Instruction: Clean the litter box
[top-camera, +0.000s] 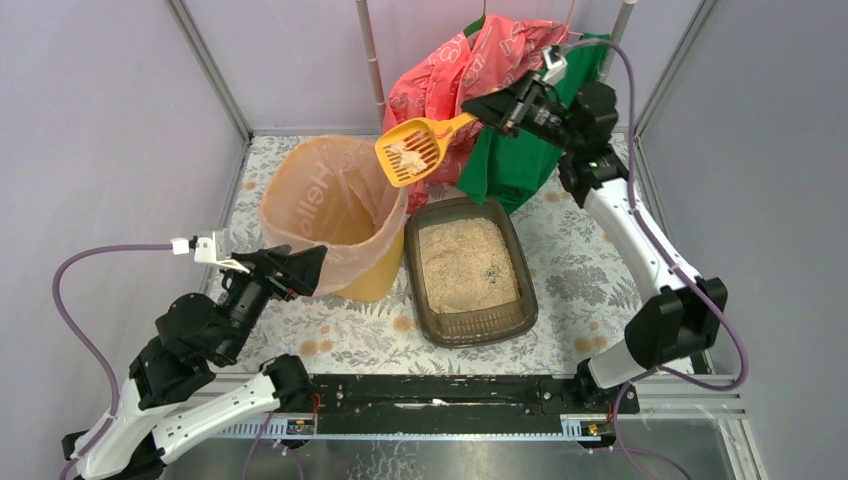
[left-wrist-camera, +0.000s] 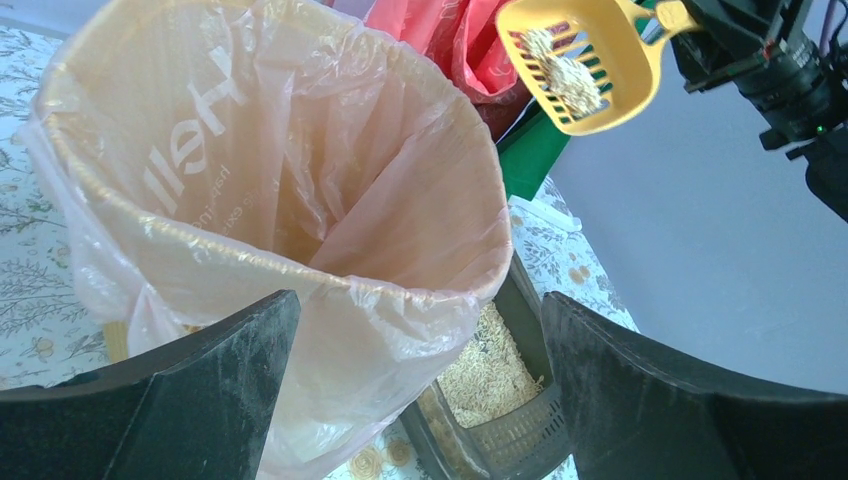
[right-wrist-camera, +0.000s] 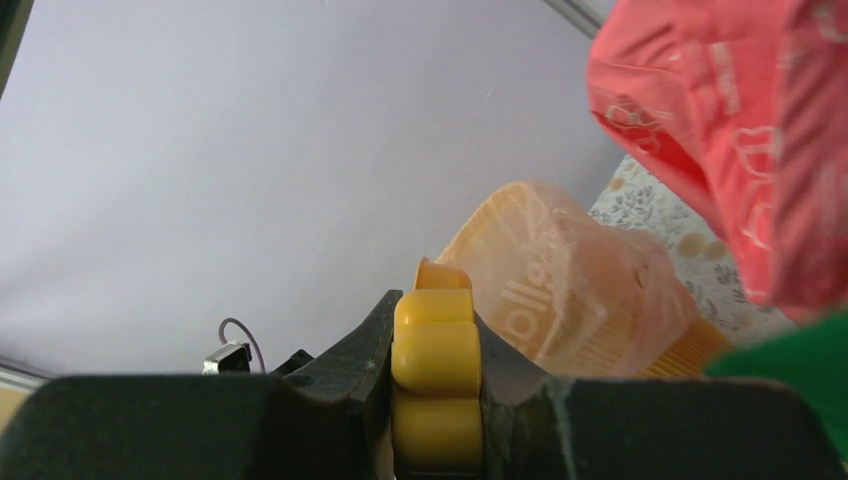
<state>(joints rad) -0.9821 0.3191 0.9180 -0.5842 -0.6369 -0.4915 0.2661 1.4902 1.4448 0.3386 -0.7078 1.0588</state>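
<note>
The litter box, a shallow dark tray of beige granules, lies mid-table; its near corner shows in the left wrist view. My right gripper is shut on the handle of a yellow slotted scoop. The scoop is raised above the gap between box and bin and carries a pale clump. The yellow bin with its peach liner stands left of the box. My left gripper is open with nothing in it, right against the bin's near side.
A red printed garment and a green cloth hang behind the box, close to my right wrist. A floral cover lies over the table. Metal frame posts and grey walls close in the back and sides.
</note>
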